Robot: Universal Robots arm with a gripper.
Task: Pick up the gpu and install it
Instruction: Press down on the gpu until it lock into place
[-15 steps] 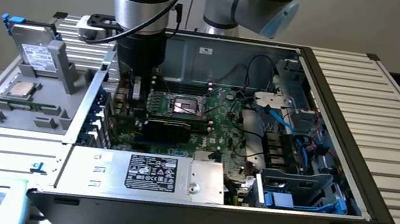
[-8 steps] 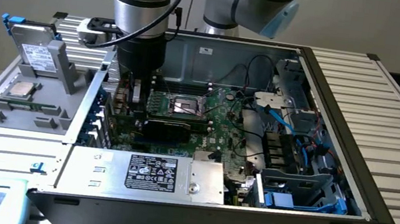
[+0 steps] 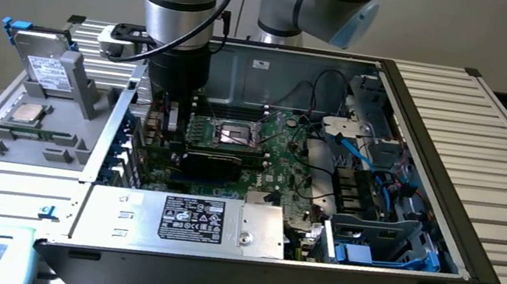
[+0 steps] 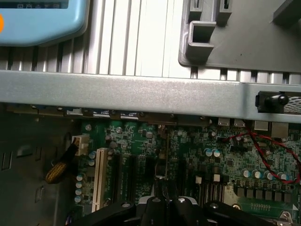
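In the exterior view, the robot arm's black gripper [image 3: 169, 124] reaches down into an open grey metal computer case [image 3: 423, 210]. Its fingers are closed on nothing, near the gpu [image 3: 213, 160], a flat card with a black shroud. The card stands on edge over the large green motherboard [image 3: 272, 152], its long axis running across the board toward the exterior view's right.

In the wrist view, the closed black fingers [image 4: 162, 205] are near the thin card edge [image 4: 166, 155], seen edge-on above the motherboard's expansion slots [image 4: 131, 176].
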